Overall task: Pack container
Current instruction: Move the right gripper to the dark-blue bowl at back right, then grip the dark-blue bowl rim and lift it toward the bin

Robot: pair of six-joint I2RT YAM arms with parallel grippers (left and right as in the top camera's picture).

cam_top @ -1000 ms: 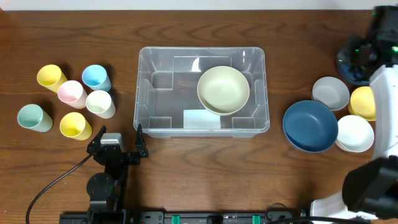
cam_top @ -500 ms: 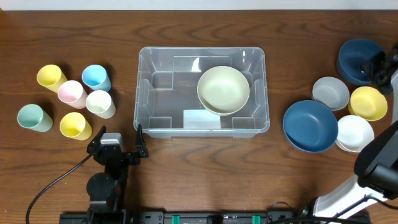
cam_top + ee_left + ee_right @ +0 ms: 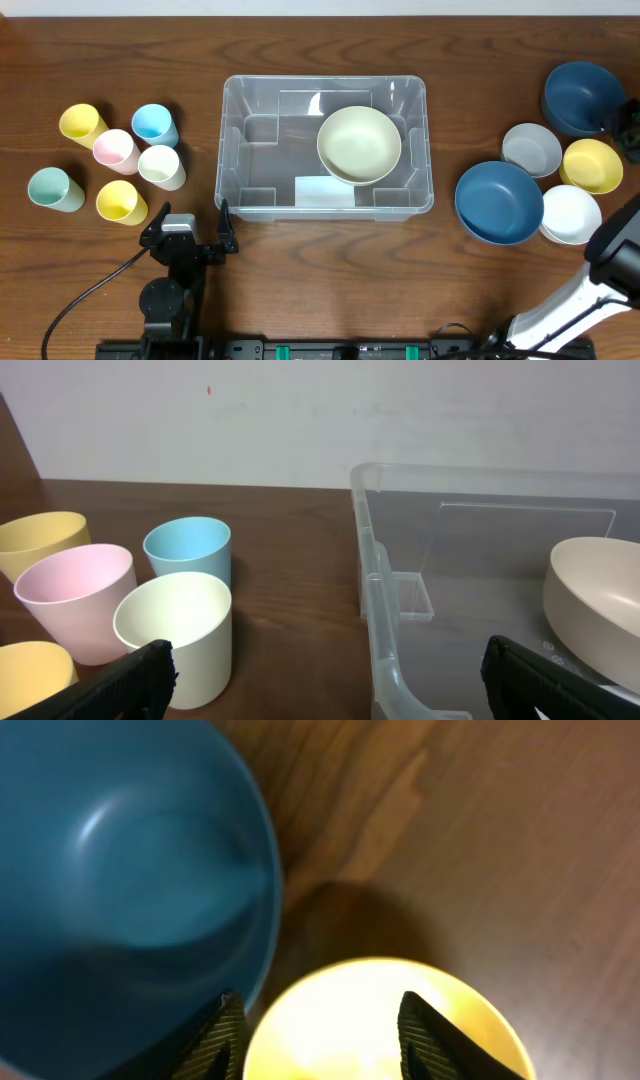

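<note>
The container (image 3: 227, 140) holds one bowl (image 3: 359, 145); six cups (image 3: 160, 166), five bowls (image 3: 499, 202) outside; left hand (image 3: 325, 670), right hand (image 3: 320, 1010) spread, empty.

L hand (image 3: 188, 228) wide; R hand (image 3: 325, 1040) half-spread

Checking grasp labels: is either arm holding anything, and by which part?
Nothing is held. The left gripper has its jaws wide open, empty; the right gripper has them apart over the yellow bowl, not closed on it.

Robot lab: wooden table (image 3: 330, 270), arm base (image 3: 165, 300)
</note>
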